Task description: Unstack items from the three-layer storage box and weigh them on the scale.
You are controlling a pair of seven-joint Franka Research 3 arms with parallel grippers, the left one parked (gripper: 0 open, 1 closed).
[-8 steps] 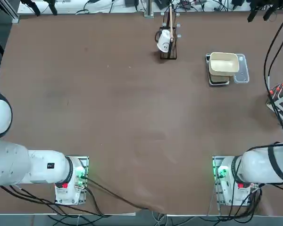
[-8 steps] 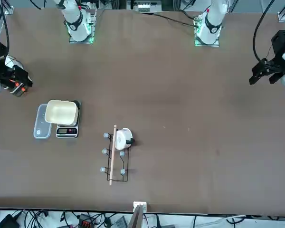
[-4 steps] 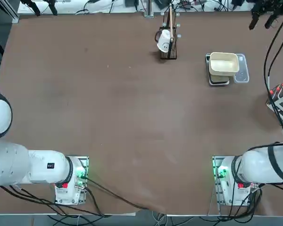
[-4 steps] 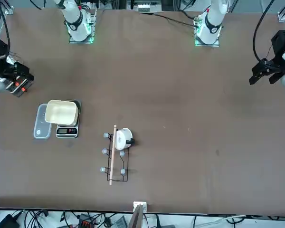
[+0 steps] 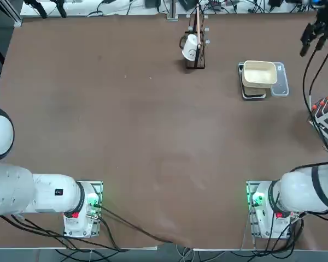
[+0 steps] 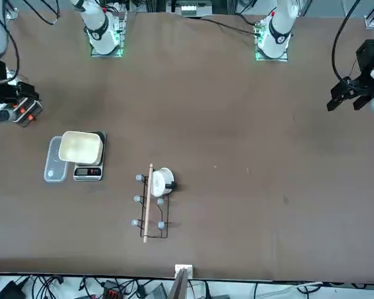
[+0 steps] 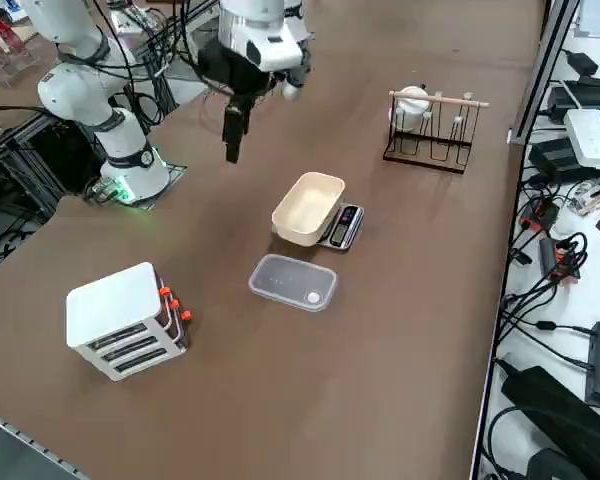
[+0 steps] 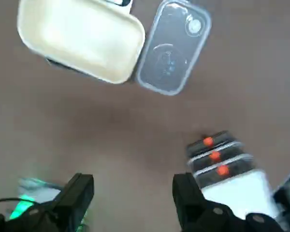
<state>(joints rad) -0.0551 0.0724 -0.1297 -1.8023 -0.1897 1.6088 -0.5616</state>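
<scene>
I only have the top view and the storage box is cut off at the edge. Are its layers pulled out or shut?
Observer: The right side view shows the whole storage box; all three layers look pushed in.
Operator: Is the end effector carrying anything?
Observer: No. In the wrist view the end effector is open, with nothing between its fingers.
Operator: Is it low over the table?
Observer: No. The right side view shows it hanging well above the table, touching nothing.

You are looking at a robotics lab: two arms are standing bolted to plates with green lights glowing at their bases, a wide brown surface is filling the room, and cables and power supplies are trailing along its edges.
</scene>
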